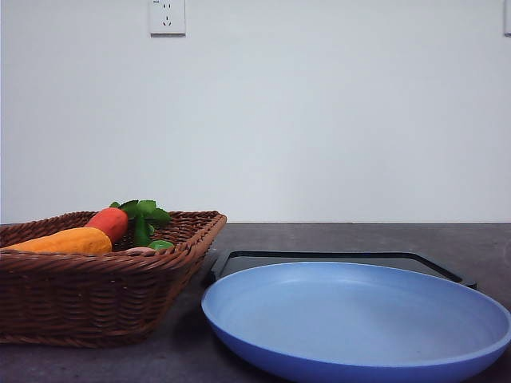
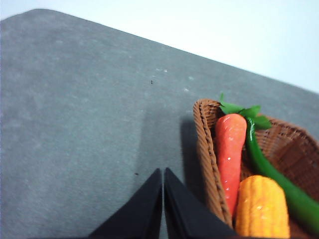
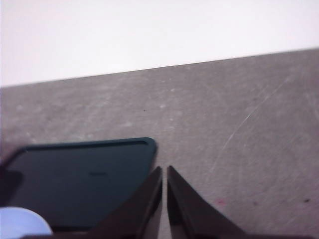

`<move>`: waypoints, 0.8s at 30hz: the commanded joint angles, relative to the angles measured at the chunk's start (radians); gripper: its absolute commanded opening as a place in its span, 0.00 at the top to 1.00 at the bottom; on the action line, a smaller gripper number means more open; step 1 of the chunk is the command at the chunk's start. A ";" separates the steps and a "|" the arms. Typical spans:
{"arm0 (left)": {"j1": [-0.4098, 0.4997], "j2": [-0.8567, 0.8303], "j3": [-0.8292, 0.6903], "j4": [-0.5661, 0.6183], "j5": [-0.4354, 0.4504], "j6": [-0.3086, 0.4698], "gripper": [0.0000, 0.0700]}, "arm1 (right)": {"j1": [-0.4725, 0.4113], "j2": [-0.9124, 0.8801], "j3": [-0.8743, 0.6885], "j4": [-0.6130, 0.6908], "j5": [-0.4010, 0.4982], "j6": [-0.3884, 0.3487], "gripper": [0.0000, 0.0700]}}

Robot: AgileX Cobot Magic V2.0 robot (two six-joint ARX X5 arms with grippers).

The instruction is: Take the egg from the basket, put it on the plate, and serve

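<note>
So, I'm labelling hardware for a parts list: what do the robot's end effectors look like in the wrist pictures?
The left end effector has two plain black fingers, flat-sided and tapering to sharp points like a wedge. The right end effector has the same shape in matte black. No cables, markings or labels are visible on either. The arms behind them are out of frame.

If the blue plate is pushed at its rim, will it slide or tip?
The plate looks rigid, wide and shallow, so it would probably slide rather than tip. Its smooth rim may be slippery to pinch.
</note>
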 commanded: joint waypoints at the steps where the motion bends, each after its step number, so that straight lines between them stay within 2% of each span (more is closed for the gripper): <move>1: 0.001 -0.002 -0.010 0.004 0.018 -0.085 1.00 | 0.001 -0.002 -0.001 0.012 -0.012 0.124 1.00; 6: 0.001 -0.001 0.010 -0.006 0.146 -0.089 1.00 | 0.001 -0.002 0.027 -0.007 -0.101 0.219 1.00; 10: 0.001 0.032 0.078 -0.087 0.222 -0.158 1.00 | 0.001 -0.001 0.109 -0.099 -0.104 0.286 1.00; 15: 0.001 0.135 0.180 -0.129 0.373 -0.164 1.00 | 0.001 0.022 0.243 -0.224 -0.103 0.283 1.00; 20: 0.001 0.290 0.295 -0.135 0.440 -0.162 1.00 | 0.001 0.114 0.370 -0.343 -0.100 0.218 1.00; 24: 0.000 0.446 0.404 -0.152 0.536 -0.128 1.00 | 0.001 0.232 0.467 -0.430 -0.104 0.163 1.00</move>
